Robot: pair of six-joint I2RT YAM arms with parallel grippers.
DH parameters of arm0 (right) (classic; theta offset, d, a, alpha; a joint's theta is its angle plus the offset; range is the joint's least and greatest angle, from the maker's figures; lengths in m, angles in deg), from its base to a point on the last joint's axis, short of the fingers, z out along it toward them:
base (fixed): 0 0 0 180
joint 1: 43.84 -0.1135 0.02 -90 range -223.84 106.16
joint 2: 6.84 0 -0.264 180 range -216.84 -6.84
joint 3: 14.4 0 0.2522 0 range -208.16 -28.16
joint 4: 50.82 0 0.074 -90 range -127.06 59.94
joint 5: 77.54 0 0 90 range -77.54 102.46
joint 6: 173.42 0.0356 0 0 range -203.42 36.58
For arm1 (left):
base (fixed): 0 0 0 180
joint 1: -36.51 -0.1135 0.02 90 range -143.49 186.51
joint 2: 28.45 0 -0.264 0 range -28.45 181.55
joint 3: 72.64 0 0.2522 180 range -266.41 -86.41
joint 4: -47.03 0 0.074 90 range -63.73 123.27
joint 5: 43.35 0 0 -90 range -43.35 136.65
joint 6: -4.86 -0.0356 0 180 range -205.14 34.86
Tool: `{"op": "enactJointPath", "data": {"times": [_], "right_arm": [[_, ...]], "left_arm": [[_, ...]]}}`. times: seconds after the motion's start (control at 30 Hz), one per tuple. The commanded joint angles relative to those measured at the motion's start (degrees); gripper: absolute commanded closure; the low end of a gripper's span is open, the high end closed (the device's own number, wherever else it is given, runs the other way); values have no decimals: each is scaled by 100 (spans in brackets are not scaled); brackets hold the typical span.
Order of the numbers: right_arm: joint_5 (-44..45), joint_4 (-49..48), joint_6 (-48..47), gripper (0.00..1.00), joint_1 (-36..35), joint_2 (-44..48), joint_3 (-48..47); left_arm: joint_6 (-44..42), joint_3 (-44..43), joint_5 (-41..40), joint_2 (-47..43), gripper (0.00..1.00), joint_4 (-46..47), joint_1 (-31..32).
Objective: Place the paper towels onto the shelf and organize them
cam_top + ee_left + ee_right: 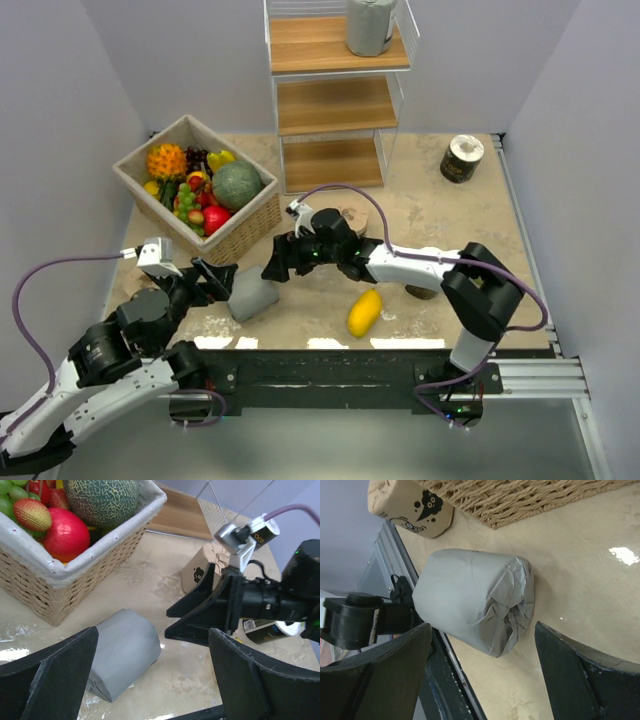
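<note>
- The grey, crinkle-wrapped paper towel roll [252, 297] lies sideways on the tabletop [430, 200], between both tools.
- The left tool [218, 275] and right tool [272, 262] are released and empty.
- Straddle its middle squarely before clenching.

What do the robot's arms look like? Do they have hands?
The left arm and the right arm are made of white tubes with chunky black joints. A purple cable loops from each one. Instead of hands, the left gripper and right gripper each have two flat, black, wedge-shaped fingers. A small silver camera sits on each wrist.
</note>
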Motion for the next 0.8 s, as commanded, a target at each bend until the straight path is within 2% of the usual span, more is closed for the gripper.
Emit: {"op": "enactJointPath", "data": {"times": [0.0,0.17,0.4,0.6,0.77], "right_arm": [[-611,-923,97,8,-57,-326,-277],[-962,-1581,458,10,-127,-801,-101],[-1261,-1960,607,16,-224,-1223,-118],[-1481,-2751,810,29,-233,-1399,101],[-1525,-3024,836,45,-233,-1478,189]], "left_arm": [[225,-116,-309,-133,3,29,30],[85,-54,-221,-63,3,213,30],[58,-54,-178,25,3,231,30],[49,-37,-169,-10,3,257,30],[32,-37,-151,8,3,275,30]]}}
